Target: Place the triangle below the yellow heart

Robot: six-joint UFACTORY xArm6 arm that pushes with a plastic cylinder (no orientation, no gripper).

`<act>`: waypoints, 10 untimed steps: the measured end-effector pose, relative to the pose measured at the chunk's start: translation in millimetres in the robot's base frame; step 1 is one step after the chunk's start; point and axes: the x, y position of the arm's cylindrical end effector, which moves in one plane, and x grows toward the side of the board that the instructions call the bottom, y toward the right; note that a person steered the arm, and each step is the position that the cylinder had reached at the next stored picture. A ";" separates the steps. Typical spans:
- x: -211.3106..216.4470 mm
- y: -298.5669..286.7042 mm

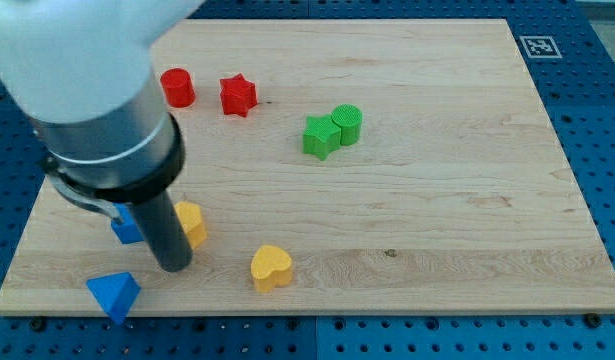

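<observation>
The blue triangle lies at the board's bottom left corner, near the edge. The yellow heart lies to its right, low in the view's middle left. My tip stands on the board between them, above and right of the triangle and left of the heart, touching neither as far as I can see. The rod and the arm's big grey body cover the view's upper left.
A yellow block sits just right of the rod. A second blue block is partly hidden behind it. A red cylinder and red star lie at the top left. A green star touches a green cylinder.
</observation>
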 end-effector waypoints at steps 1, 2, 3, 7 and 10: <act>-4.4 -35.9; -4.4 -81.5; -4.6 -135.3; 40.6 -142.7; 41.8 56.4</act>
